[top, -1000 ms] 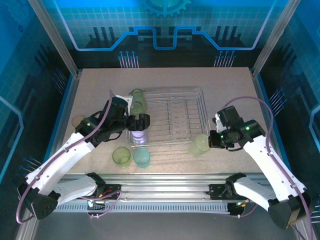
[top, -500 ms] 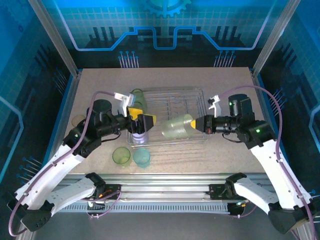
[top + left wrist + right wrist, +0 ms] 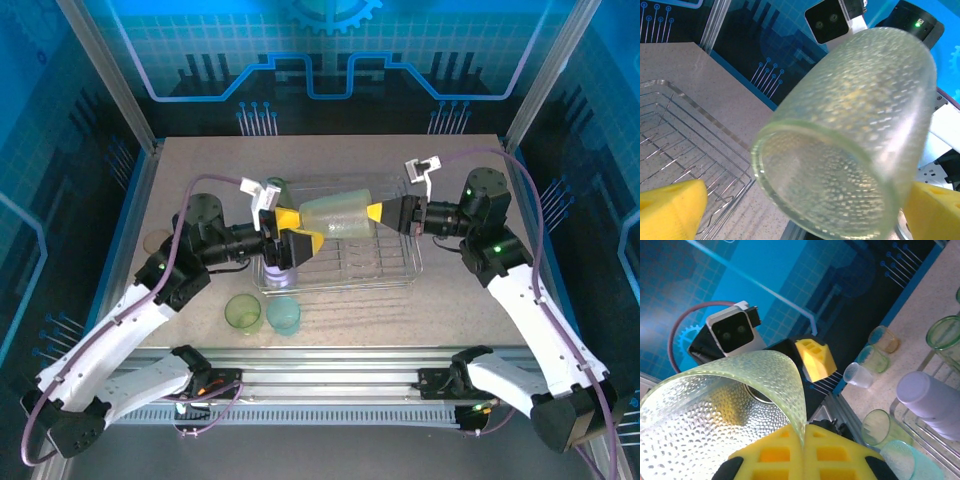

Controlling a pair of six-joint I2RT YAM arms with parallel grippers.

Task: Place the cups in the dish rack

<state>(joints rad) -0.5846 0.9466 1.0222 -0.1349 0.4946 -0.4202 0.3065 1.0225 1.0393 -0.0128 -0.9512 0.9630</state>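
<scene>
Cups (image 3: 243,312): six from above; pale cup (image 3: 335,215) airborne, two racked.
Right gripper (image 3: 378,212): clamped on pale cup.
Left gripper (image 3: 295,231): wide (flanking it).
Dish rack (image 3: 395,255): one, twelve o'clock.

There is no way through between the left gripper (image 3: 296,230) and the right gripper (image 3: 375,212). The pale green cup (image 3: 335,215), clamped in the right one, hangs level there, its round end sitting between the left gripper's wide-spread yellow fingers (image 3: 670,210). Straight below the left gripper a lavender cup (image 3: 277,272) blocks the dish rack (image 3: 400,282); just beyond that gripper a green cup (image 3: 278,186) takes the rack's far corner. Under the right gripper the wires lie bare. Nearer the bases than the left gripper, a second green cup (image 3: 242,312) and a teal cup (image 3: 283,314) crowd the table (image 3: 450,160). Outward of the right gripper, the tabletop is free.
</scene>
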